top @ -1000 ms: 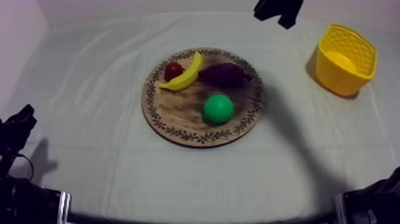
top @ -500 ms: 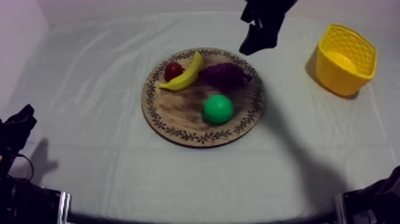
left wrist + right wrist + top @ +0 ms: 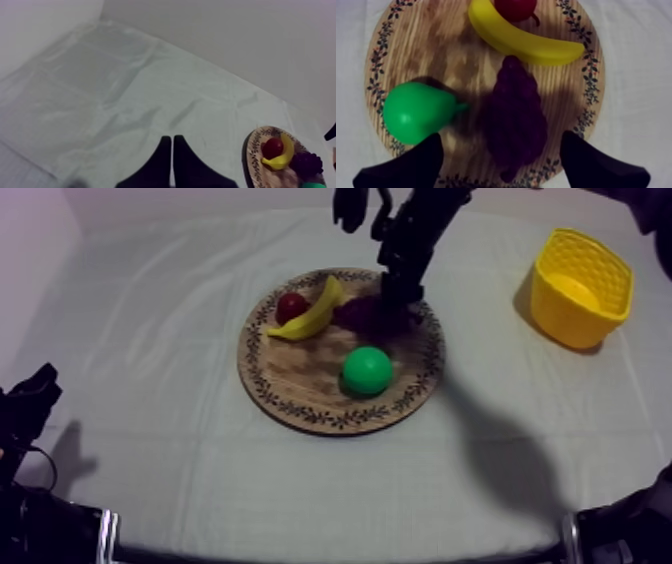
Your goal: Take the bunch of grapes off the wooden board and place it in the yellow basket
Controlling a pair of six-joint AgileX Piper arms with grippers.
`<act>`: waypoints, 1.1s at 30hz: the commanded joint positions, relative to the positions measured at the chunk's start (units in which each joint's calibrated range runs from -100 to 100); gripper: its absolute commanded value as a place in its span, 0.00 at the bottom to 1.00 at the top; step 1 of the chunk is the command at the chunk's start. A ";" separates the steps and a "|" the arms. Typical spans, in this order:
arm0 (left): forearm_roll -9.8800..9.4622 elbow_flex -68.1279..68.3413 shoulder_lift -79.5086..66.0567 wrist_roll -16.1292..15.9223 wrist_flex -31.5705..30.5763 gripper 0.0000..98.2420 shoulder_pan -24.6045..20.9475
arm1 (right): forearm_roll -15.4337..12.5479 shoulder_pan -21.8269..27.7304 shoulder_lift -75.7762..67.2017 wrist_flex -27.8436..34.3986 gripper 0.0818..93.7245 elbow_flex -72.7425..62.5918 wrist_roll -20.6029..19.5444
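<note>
The dark purple bunch of grapes (image 3: 516, 115) lies on the round wooden board (image 3: 300, 388), between a yellow banana (image 3: 523, 40) and a green pear (image 3: 416, 112). A small red fruit (image 3: 291, 307) sits beside the banana. My right gripper (image 3: 501, 137) hangs open just over the grapes, one finger on each side and neither touching. In the top view that gripper (image 3: 380, 253) hides part of the grapes (image 3: 362, 313). The yellow basket (image 3: 582, 286) stands at the far right. My left gripper (image 3: 171, 150) is shut on nothing, low at the left (image 3: 30, 403).
Bare cloth separates the board from the basket. In the left wrist view, the board (image 3: 254, 155) with the red fruit (image 3: 273, 147) and banana (image 3: 280, 159) lies off to the side, past wrinkled cloth.
My right arm came down from the table's far edge to just over the grapes, and its fingers have spread wide. The left arm and the fruit have not moved.
</note>
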 commanded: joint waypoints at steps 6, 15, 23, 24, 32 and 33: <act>-0.02 0.00 0.03 0.01 0.01 0.00 -0.01 | 1.01 -0.64 7.46 -0.90 0.78 -3.40 -0.88; -0.02 0.00 0.03 0.01 0.01 0.00 -0.01 | 1.74 0.07 14.71 0.51 0.74 -10.56 -1.54; -0.02 0.00 0.03 0.01 0.01 0.00 -0.01 | 1.46 0.63 17.88 2.45 0.55 -14.59 -1.21; -0.02 0.00 0.03 0.01 0.01 0.00 -0.01 | 1.50 0.65 18.22 2.78 0.52 -15.04 -1.20; -0.02 0.00 0.03 0.01 0.01 0.00 -0.01 | 1.55 1.21 17.87 6.63 0.30 -17.23 -0.83; -0.02 0.00 0.03 0.01 0.01 0.00 -0.01 | 1.54 1.38 17.15 7.28 0.30 -17.29 -0.86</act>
